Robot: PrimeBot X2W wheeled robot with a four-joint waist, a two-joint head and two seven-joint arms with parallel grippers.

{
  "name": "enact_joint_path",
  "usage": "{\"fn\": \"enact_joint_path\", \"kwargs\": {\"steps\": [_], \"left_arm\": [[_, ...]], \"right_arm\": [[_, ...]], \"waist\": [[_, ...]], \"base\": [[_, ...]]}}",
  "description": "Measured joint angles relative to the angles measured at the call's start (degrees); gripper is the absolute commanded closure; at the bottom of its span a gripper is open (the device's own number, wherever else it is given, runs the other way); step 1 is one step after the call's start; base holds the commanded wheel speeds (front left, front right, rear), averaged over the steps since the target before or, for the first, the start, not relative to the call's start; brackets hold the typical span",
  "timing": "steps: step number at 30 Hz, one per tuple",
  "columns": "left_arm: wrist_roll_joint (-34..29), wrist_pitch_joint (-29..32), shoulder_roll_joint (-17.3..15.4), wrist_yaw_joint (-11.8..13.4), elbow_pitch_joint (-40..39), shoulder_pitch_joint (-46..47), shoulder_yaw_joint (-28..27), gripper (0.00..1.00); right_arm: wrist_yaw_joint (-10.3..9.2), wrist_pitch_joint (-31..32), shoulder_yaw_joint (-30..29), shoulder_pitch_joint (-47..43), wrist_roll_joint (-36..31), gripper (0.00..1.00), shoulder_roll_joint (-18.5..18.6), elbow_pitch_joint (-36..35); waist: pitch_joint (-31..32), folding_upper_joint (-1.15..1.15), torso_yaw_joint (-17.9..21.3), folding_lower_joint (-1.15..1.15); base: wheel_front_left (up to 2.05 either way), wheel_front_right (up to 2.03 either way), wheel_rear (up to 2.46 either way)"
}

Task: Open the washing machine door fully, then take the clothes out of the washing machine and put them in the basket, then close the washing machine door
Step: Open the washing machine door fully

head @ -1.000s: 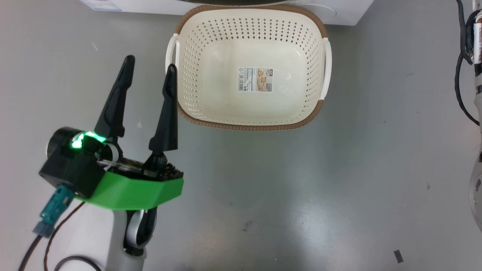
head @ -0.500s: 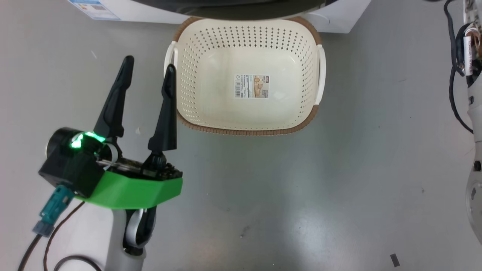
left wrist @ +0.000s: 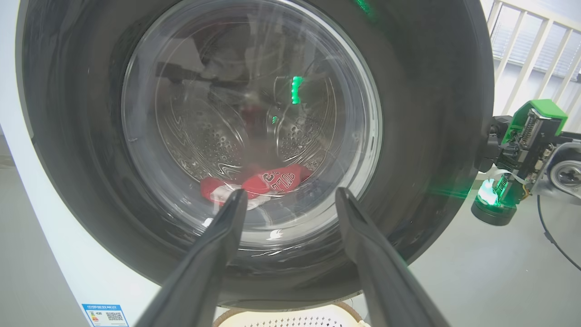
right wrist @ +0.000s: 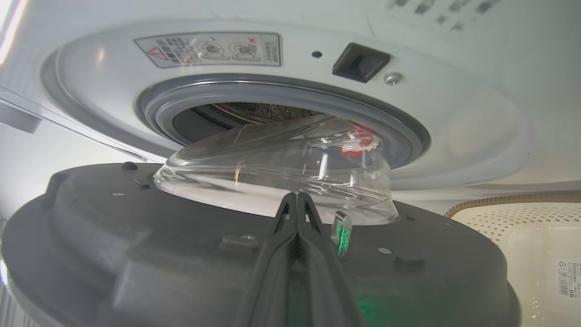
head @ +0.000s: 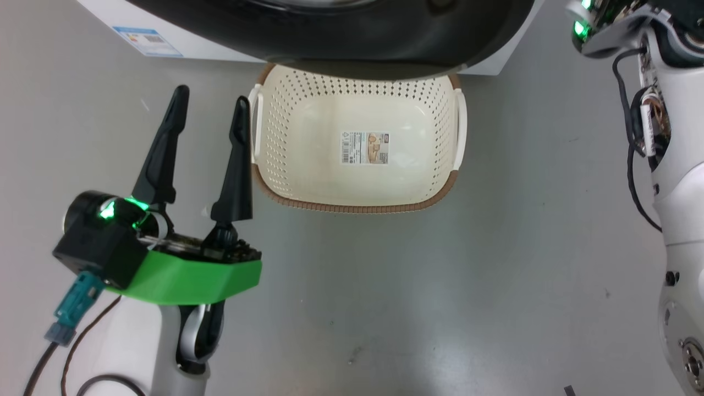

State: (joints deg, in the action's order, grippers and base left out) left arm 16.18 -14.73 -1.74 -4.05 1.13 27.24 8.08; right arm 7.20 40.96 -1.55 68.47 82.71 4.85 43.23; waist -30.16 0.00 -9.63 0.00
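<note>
Left gripper, wide open, sits at 9 o'clock of the basket — right gripper is shut tight beside the washing machine door.

Clothes, just beyond left gripper: white lettering, illegible. Washer label, lower left: QR code. Basket sticker: barcode. Warning label, above right gripper: red triangle, pictograms.

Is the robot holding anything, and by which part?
Nothing is held. Left gripper: jaws open, empty. Right gripper: jaws shut on nothing, by the washing machine door.
</note>
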Motion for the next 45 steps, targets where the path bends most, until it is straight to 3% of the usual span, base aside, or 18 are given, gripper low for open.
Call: {"fn": "enact_joint_path", "kwargs": {"steps": [23, 37, 42, 45], "left_arm": [[0.1, 0.0, 0.0, 0.7, 1.4, -3.7, -0.3, 0.00], [0.1, 0.0, 0.0, 1.5, 1.5, -5.1, -0.5, 0.00], [0.1, 0.0, 0.0, 1.5, 1.4, -5.1, -0.8, 0.00], [0.1, 0.0, 0.0, 1.5, 1.0, -5.1, -1.1, 0.00]], "right_arm": [[0.00, 4.9, -0.4, -12.0, 2.5, 1.00, -0.4, -4.4], [0.00, 5.8, 1.5, -14.7, 3.5, 1.00, -0.7, -5.5], [0.00, 1.0, 2.5, -16.1, 0.8, 1.00, -0.9, -10.4], [0.00, -4.4, 3.9, -17.4, -4.2, 1.00, -0.7, -15.8]], "waist": [[6.4, 0.00, -0.1, 0.00], [8.6, 0.00, 0.3, 0.00], [8.1, 0.00, 0.9, 0.00], [7.7, 0.00, 1.3, 0.00]], "base": [[0.00, 0.00, 0.00], [0.00, 0.00, 0.00], [0.00, 0.00, 0.00], [0.00, 0.00, 0.00]]}}
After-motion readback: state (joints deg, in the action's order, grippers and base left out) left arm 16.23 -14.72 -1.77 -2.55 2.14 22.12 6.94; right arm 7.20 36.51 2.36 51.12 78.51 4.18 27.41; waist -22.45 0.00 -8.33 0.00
